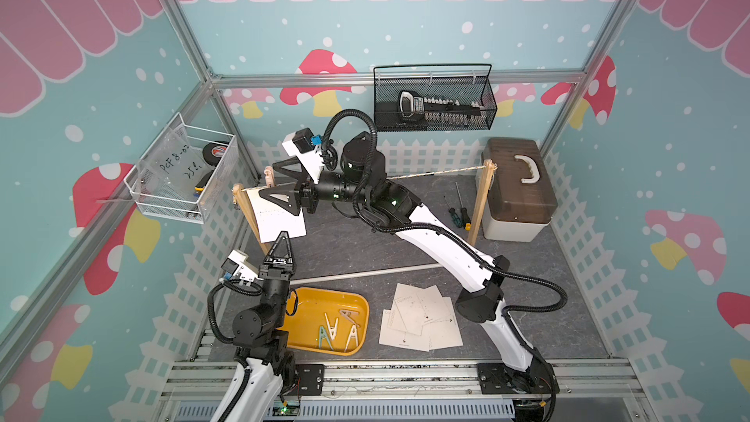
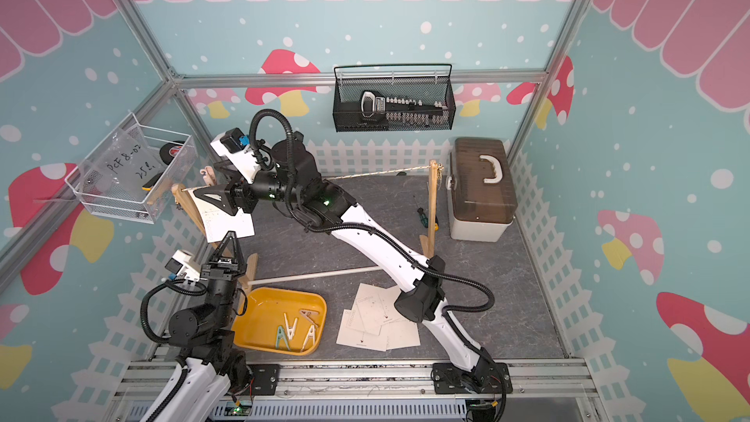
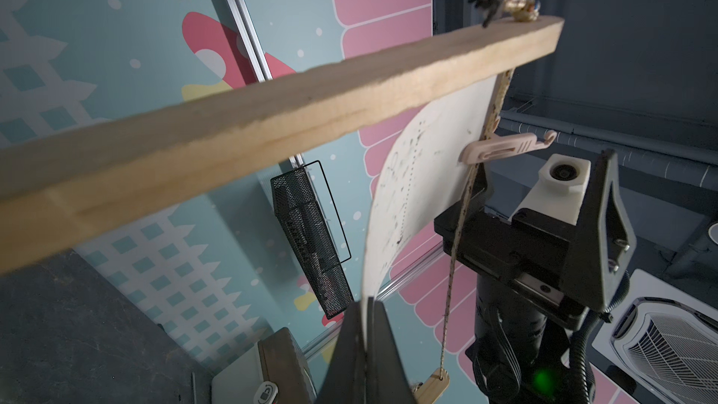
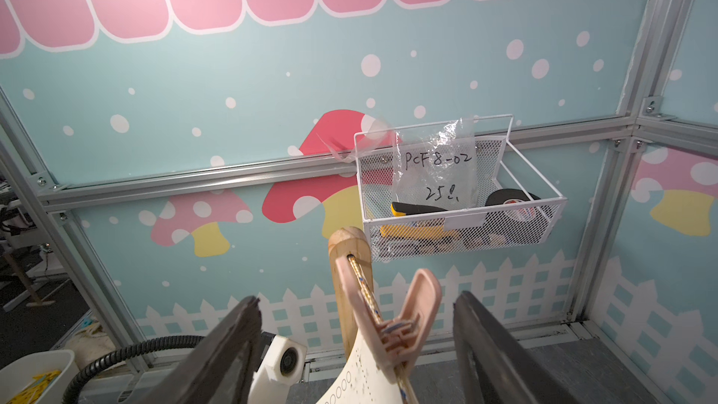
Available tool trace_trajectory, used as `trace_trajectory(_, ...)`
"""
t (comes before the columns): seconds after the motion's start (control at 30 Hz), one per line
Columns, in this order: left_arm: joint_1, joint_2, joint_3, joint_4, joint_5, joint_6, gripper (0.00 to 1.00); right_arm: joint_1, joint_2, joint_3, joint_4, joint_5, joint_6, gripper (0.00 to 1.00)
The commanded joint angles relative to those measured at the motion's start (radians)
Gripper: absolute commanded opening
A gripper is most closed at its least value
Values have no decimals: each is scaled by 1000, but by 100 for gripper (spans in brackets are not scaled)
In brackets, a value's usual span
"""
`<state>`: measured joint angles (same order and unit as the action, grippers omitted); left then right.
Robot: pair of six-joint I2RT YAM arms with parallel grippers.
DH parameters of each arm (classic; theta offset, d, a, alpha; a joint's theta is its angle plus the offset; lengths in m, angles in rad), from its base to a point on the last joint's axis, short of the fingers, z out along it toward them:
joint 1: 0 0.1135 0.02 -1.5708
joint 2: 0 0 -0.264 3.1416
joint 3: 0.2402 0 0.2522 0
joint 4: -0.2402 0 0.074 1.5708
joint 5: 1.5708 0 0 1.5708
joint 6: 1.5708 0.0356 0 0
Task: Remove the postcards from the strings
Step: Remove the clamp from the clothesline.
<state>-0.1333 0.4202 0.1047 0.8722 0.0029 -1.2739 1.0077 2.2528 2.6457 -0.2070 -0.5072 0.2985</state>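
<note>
Curved off-white paper postcard (image 1: 280, 225) hangs from the twisted string (image 1: 438, 172) beside the wooden post (image 4: 342, 242), pinned by a pink plastic clothespin (image 4: 421, 297). Left gripper (image 3: 367, 301) pinches the postcard's lower edge; right gripper (image 4: 357, 297) gapes astride the clothespin.

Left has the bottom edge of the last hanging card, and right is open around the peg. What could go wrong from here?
1. The left gripper is shut on the postcard's lower edge, and the card bows. Pulling before the clothespin opens could crease or tear it.
2. The right gripper straddles the clothespin right beside the wooden post and the string. Closing off-centre might snag them.
</note>
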Motion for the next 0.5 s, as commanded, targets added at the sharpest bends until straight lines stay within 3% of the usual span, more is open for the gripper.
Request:
trace_trajectory(0.0,0,-11,-13,15,-9,5,2,5,36,17,30,-29,19,73)
trace_trajectory(0.47,0,-19,-14,4,-9,0,1,17,55,14,88,-49,12,59)
